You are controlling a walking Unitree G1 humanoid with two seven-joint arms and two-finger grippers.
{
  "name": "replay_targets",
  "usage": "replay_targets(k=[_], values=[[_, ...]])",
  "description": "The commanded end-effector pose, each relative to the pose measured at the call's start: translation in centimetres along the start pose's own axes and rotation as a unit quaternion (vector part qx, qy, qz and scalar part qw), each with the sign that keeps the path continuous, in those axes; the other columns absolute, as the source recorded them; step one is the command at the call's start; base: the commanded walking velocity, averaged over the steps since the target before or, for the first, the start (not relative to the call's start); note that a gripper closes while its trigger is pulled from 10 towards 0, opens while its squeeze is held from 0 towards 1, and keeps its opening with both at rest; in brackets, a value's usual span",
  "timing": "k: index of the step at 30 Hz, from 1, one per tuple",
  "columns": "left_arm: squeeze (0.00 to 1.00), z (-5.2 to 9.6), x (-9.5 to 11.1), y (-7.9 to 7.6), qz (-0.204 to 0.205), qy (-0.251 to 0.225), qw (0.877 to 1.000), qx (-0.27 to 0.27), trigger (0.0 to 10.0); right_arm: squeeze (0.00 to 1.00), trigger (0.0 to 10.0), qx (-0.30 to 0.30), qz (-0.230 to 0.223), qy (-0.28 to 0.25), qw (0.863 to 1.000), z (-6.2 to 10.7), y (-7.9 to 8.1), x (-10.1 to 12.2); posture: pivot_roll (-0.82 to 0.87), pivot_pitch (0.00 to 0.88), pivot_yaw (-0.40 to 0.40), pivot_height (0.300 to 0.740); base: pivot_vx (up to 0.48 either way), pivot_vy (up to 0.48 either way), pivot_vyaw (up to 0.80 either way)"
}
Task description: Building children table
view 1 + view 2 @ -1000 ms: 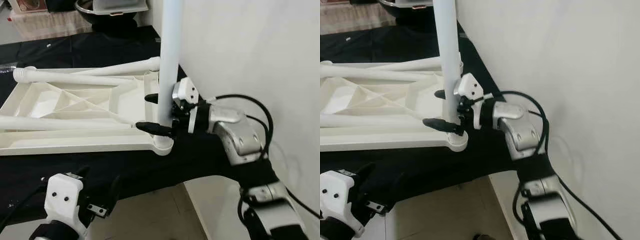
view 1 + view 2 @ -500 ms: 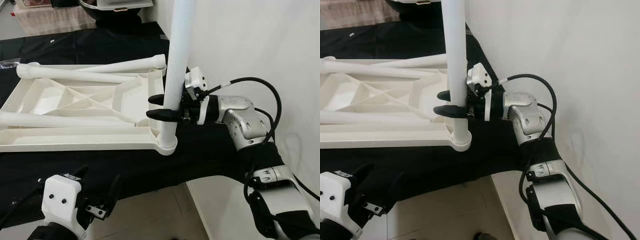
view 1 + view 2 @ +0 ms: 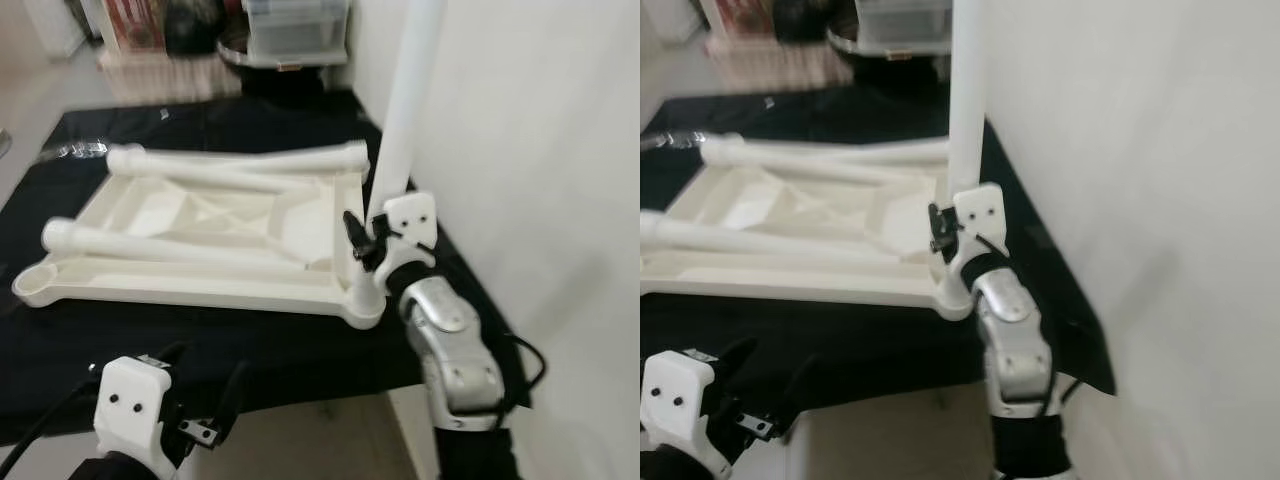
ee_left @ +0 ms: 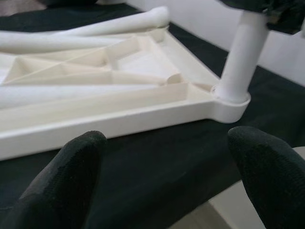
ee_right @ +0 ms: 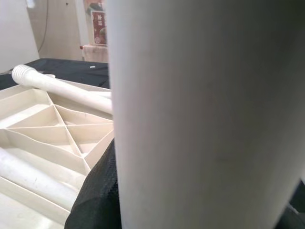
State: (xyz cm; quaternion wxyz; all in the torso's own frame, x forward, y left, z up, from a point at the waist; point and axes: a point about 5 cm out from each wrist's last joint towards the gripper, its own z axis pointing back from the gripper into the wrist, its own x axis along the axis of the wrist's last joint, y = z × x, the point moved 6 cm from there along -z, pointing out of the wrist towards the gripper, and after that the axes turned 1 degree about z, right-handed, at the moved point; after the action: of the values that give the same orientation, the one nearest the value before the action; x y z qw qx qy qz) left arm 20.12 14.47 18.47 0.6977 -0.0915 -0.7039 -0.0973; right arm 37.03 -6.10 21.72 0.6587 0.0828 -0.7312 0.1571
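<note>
Right gripper (image 3: pixel 362 238) clamped around upright table leg (image 3: pixel 400 140) at near right corner of upturned tabletop (image 3: pixel 200 285), left gripper (image 4: pixel 164 176) fingers wide, near edge.

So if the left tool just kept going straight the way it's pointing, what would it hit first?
Probably the near side rail of the upturned white tabletop. The left tool hangs open above black cloth, though depth is hard to judge.
</note>
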Motion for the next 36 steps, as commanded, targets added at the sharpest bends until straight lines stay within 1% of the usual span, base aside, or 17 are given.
replay_targets(k=[1, 2, 3, 4, 10, 12, 14, 15, 16, 17, 19, 25, 26, 27, 28, 33, 36], values=[[0.0, 0.0, -0.5, 0.0, 0.005, 0.008, 1.0, 0.002, 10.0, 0.0, 6.7, 0.014, 0.004, 0.092, 0.996, -0.2, 0.5, -4.5, 0.15, 0.139, -0.054, 0.74, 0.0, 0.0, 0.0], [0.0, -0.1, -0.5, 0.1, 0.005, 0.008, 1.0, 0.002, 10.0, 0.0, 10.0, 0.024, -0.007, 0.083, 0.996, -0.5, 0.5, -4.0, 0.15, 0.139, -0.054, 0.74, 0.0, 0.0, 0.0], [0.0, -0.1, -0.5, 0.1, 0.005, 0.008, 1.0, 0.002, 10.0, 0.0, 10.0, 0.024, -0.007, 0.083, 0.996, -0.5, 0.5, -4.0, 0.15, 0.139, -0.054, 0.74, 0.0, 0.0, 0.0], [0.0, -0.1, -0.6, 0.1, 0.005, 0.008, 1.0, 0.003, 10.0, 1.0, 10.0, 0.083, -0.04, 0.042, 0.995, -1.0, 1.8, -1.7, 0.15, 0.133, -0.056, 0.74, 0.0, 0.0, 0.0], [0.0, -0.1, -0.6, 0.0, 0.004, 0.008, 1.0, 0.0, 10.0, 1.0, 10.0, 0.223, -0.071, -0.034, 0.972, -0.4, 4.0, 2.7, 0.15, 0.136, -0.058, 0.74, 0.0, 0.0, 0.0], [0.0, -0.1, -0.7, -0.2, -0.003, 0.011, 1.0, -0.008, 10.0, 1.0, 10.0, 0.262, -0.054, -0.045, 0.963, -0.1, 4.2, 3.2, 0.15, 0.137, -0.058, 0.74, 0.0, 0.0, 0.0], [0.0, -0.1, -0.8, -0.8, -0.021, 0.017, 0.999, -0.024, 10.0, 0.98, 10.0, 0.339, -0.001, -0.047, 0.94, 0.5, 4.8, 3.3, 0.15, 0.147, -0.056, 0.74, 0.0, 0.0, 0.0], [0.0, -0.1, -0.8, -0.8, -0.021, 0.017, 0.999, -0.024, 10.0, 0.98, 10.0, 0.339, -0.001, -0.047, 0.94, 0.5, 4.8, 3.3, 0.15, 0.147, -0.056, 0.74, 0.0, 0.0, 0.0], [0.0, 0.0, -0.8, -0.9, -0.032, 0.018, 0.999, -0.028, 10.0, 0.04, 10.0, 0.375, 0.023, -0.041, 0.926, 0.7, 5.0, 3.0, 0.15, 0.152, -0.055, 0.74, 0.0, 0.0, 0.0], [0.0, 0.0, -0.8, -1.2, -0.084, 0.023, 0.995, -0.046, 10.0, 0.0, 10.0, 0.418, 0.052, -0.024, 0.906, 0.7, 4.9, 2.4, 0.16, 0.157, -0.057, 0.74, 0.0, 0.0, 0.0], [0.0, 0.1, -0.9, -1.8, -0.119, 0.028, 0.99, -0.068, 10.0, 0.0, 10.0, 0.442, 0.059, -0.015, 0.895, 0.6, 4.8, 2.0, 0.16, 0.16, -0.058, 0.74, 0.0, 0.0, 0.0], [0.0, 0.3, -0.5, -1.7, -0.111, 0.022, 0.991, -0.064, 10.0, 0.0, 10.0, 0.475, 0.058, -0.005, 0.878, 0.3, 4.4, 2.0, 0.18, 0.167, -0.059, 0.74, 0.0, 0.0, 0.0], [0.0, 0.4, -0.4, -1.6, -0.108, 0.02, 0.992, -0.06, 10.0, 0.0, 2.2, 0.48, 0.055, -0.004, 0.876, 0.2, 4.3, 2.1, 0.18, 0.167, -0.059, 0.74, 0.0, 0.0, 0.0], [0.0, 0.4, -0.4, -1.6, -0.108, 0.02, 0.992, -0.06, 10.0, 0.0, 2.2, 0.48, 0.055, -0.004, 0.876, 0.2, 4.3, 2.1, 0.18, 0.167, -0.059, 0.74, 0.0, 0.0, 0.0], [0.0, 0.4, -0.3, -1.5, -0.108, 0.019, 0.992, -0.059, 10.0, 0.0, 0.0, 0.485, 0.052, -0.003, 0.873, 0.2, 4.1, 2.1, 0.18, 0.167, -0.059, 0.74, 0.0, 0.0, 0.0], [0.0, 0.4, -0.4, -1.5, -0.113, 0.019, 0.992, -0.057, 10.0, 0.0, 0.0, 0.527, 0.052, 0.011, 0.848, 0.9, 3.6, 1.3, 0.19, 0.169, -0.056, 0.74, 0.0, 0.0, 0.0], [0.0, 0.4, -0.3, -1.3, -0.111, 0.017, 0.992, -0.05, 10.0, 0.0, 0.0, 0.534, 0.054, 0.02, 0.843, 1.2, 3.1, 0.8, 0.18, 0.169, -0.054, 0.74, 0.0, 0.0, 0.0]])
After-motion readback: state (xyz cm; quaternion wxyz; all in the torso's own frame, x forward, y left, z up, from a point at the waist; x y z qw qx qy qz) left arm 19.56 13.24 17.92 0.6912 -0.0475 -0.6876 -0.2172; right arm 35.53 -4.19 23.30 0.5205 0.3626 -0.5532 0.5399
